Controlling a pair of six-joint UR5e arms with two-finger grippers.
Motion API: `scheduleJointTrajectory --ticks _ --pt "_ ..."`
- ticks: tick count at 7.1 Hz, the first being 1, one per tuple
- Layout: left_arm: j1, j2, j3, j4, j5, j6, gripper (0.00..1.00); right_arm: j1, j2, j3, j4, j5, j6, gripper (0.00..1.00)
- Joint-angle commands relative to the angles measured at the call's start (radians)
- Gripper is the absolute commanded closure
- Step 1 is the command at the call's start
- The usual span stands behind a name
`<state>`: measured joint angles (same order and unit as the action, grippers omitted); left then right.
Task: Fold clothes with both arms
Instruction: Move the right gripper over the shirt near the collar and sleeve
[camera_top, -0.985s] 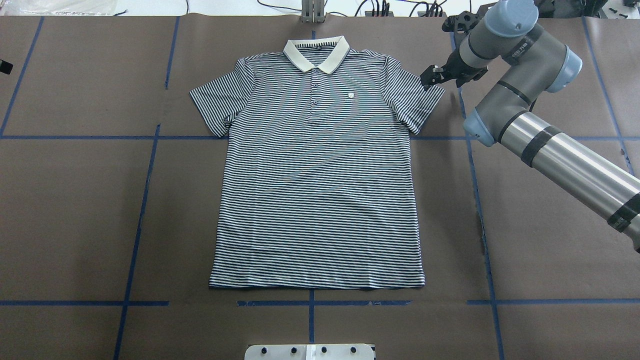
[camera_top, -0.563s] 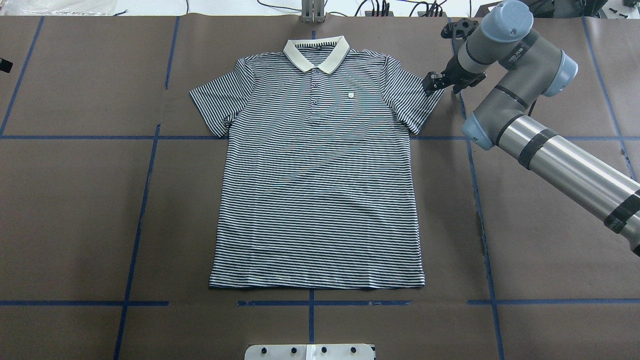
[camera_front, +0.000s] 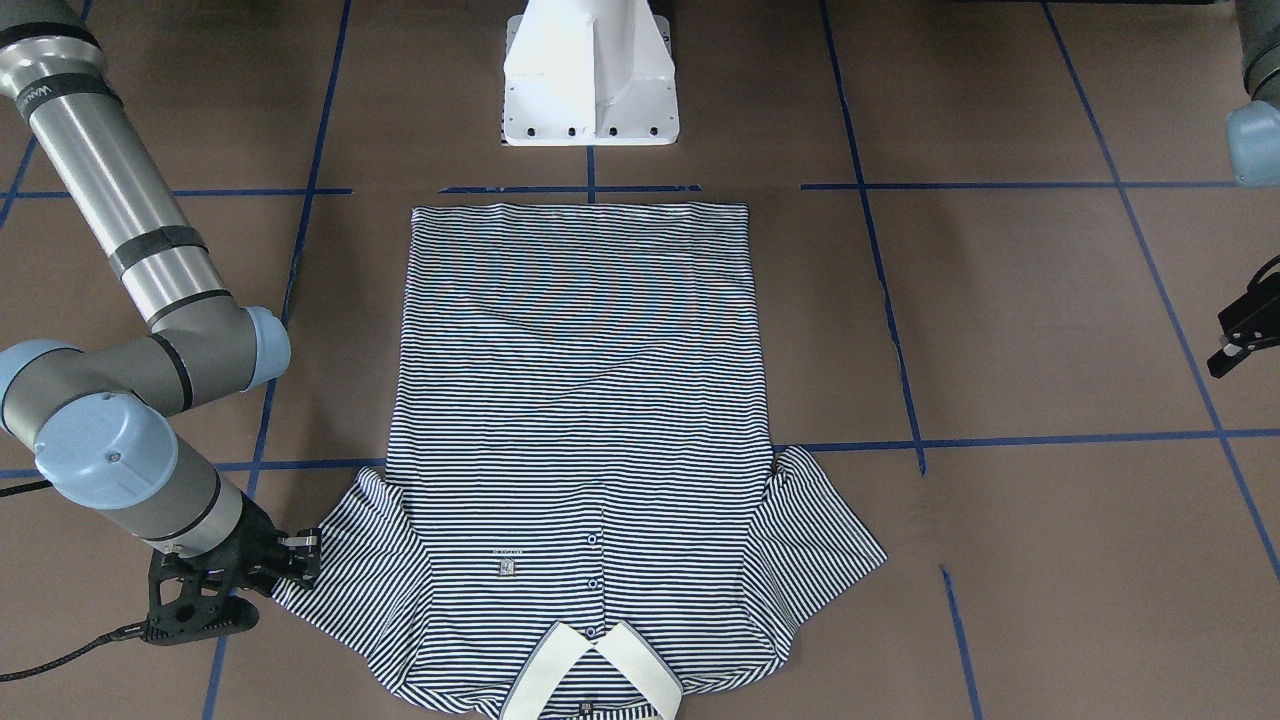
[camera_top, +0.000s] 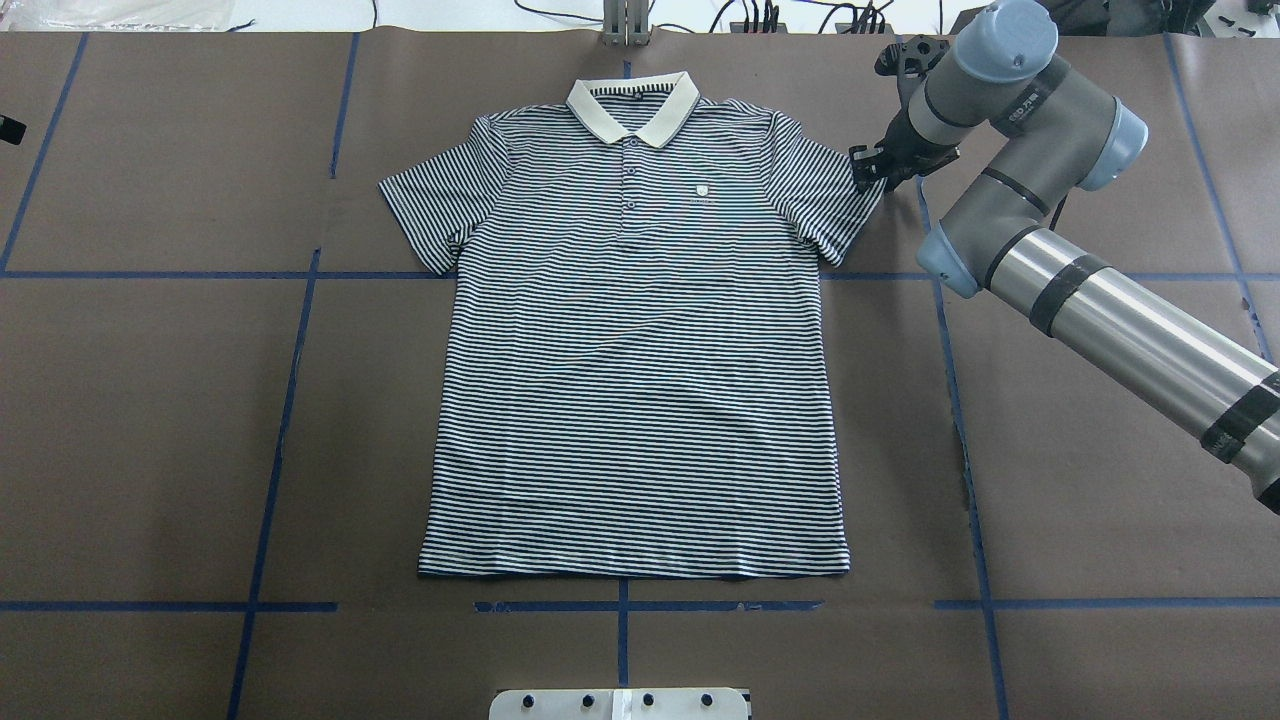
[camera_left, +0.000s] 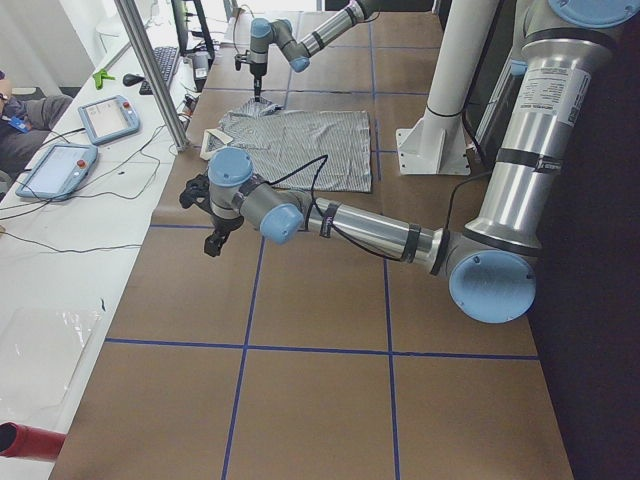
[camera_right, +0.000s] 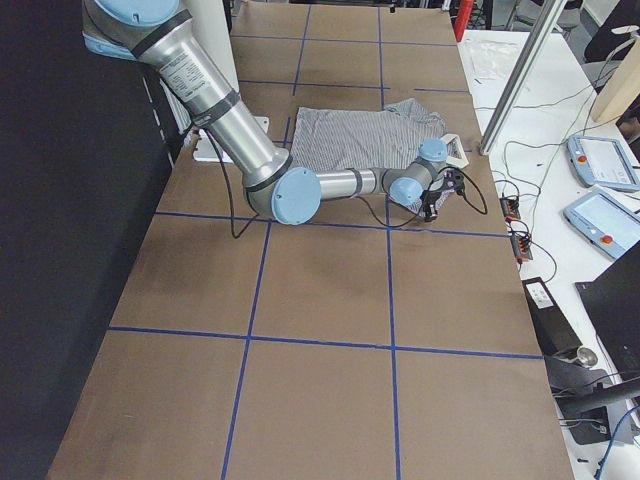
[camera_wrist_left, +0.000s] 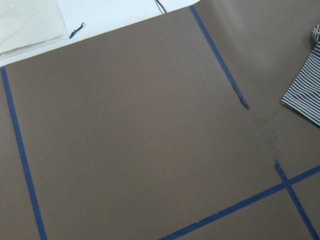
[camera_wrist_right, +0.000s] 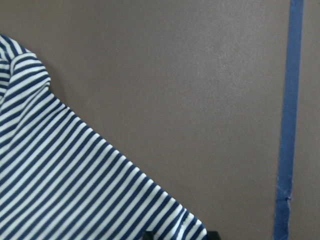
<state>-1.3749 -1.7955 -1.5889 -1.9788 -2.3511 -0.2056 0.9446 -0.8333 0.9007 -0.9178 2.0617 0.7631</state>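
One polo shirt (camera_top: 635, 350); two arms (camera_front: 150, 250) (camera_front: 1258, 130); one pedestal (camera_front: 590, 70)

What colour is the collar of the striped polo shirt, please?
Plain cream collar, clearest in the overhead view.

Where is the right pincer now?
Overhead view, upper right: the right pincer is at a sleeve-cuff corner of the polo shirt, just left of a blue tape line.
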Motion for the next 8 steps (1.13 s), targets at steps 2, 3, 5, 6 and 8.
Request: scheduleJointTrajectory --ticks 2,3,5,6,8 --pt "-0.001 -0.005 0.001 0.0 -0.001 -0.008 0.0 0.002 0.036 0.039 -0.006 0.018 0.01 1.0" --pt "-0.001 -0.005 0.0 0.002 -0.002 -0.008 0.0 0.002 0.037 0.084 -0.015 0.05 0.016 1.0" --pt "-0.001 -0.008 0.001 0.002 -0.001 -0.008 0.0 -0.036 0.052 0.202 -0.105 0.054 0.022 1.0" --pt "-0.001 -0.008 0.004 0.0 -0.001 -0.008 0.0 -0.079 0.075 0.204 -0.122 0.017 0.031 1.0" --pt "-0.001 -0.01 0.004 0.0 -0.001 -0.008 0.0 -0.164 0.129 0.19 -0.136 -0.137 0.131 1.0"
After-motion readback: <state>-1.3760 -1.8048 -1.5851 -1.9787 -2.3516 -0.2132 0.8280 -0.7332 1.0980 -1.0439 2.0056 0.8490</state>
